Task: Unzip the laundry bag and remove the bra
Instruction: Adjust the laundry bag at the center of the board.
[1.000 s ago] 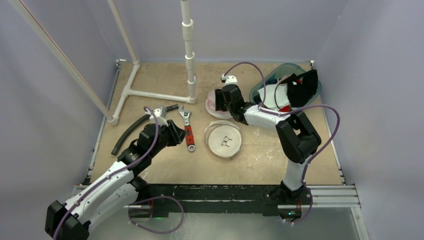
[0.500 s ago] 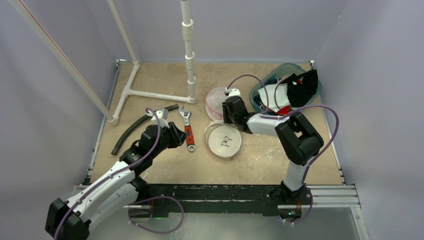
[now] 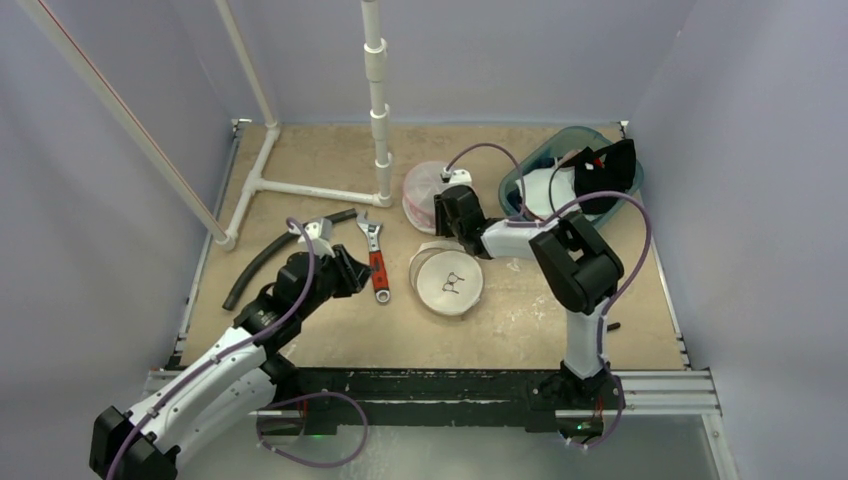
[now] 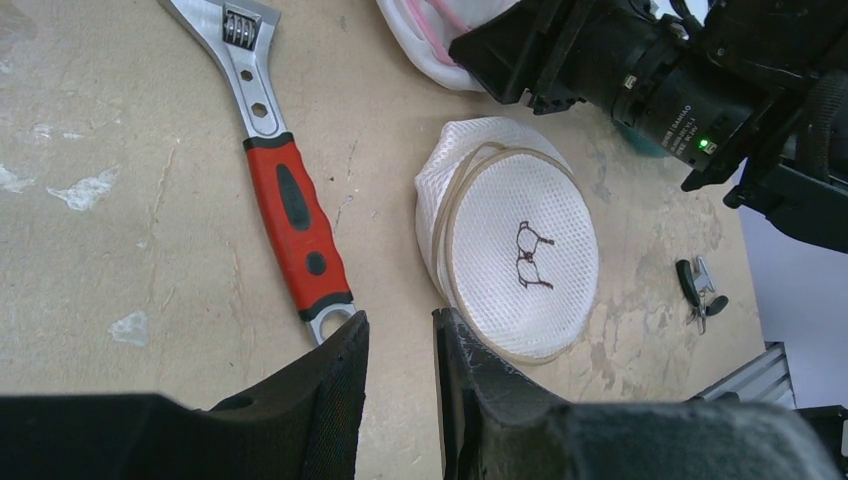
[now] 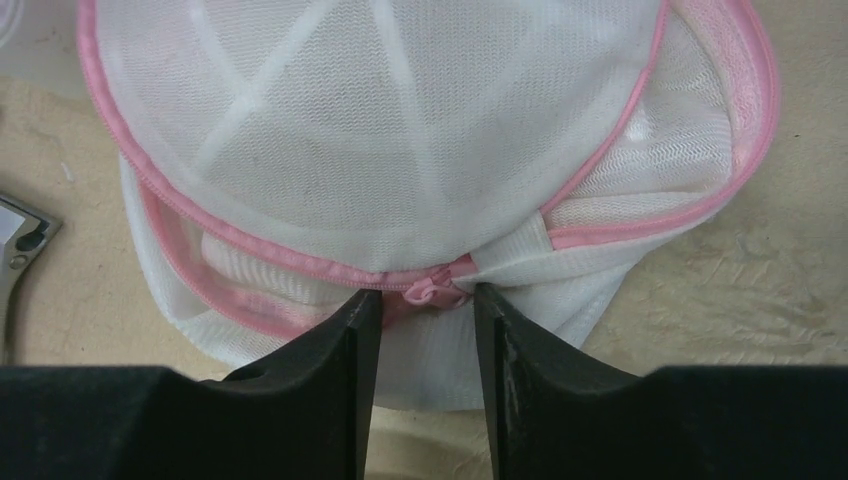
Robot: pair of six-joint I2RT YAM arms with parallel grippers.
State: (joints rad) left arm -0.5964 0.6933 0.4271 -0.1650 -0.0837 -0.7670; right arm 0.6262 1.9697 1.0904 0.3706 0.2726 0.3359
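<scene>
The laundry bag (image 3: pixel 422 187) is a white mesh dome with pink trim and a pink zipper (image 5: pixel 300 262), lying behind the table's middle. In the right wrist view it fills the frame, and its zipper pull (image 5: pixel 430 290) sits right at the tips of my right gripper (image 5: pixel 425 298). The jaws stand apart on either side of the pull, not closed on it. Seen from above, the right gripper (image 3: pixel 446 208) is at the bag's near right edge. The bra is hidden. My left gripper (image 4: pixel 400 318) hovers open and empty over bare table.
A round white mesh pouch (image 3: pixel 447 280) with a small drawing lies just in front of the bag. A red-handled wrench (image 3: pixel 376 258) and black hose (image 3: pixel 262 262) lie left. A white pipe stand (image 3: pixel 378 110) rises behind. A teal bin (image 3: pixel 520 175) of cloths sits back right.
My right gripper has lowered and come slightly nearer, and the pink-trimmed bag has shifted slightly left and back. Its jaws have narrowed around the zipper pull. The left arm has barely moved.
</scene>
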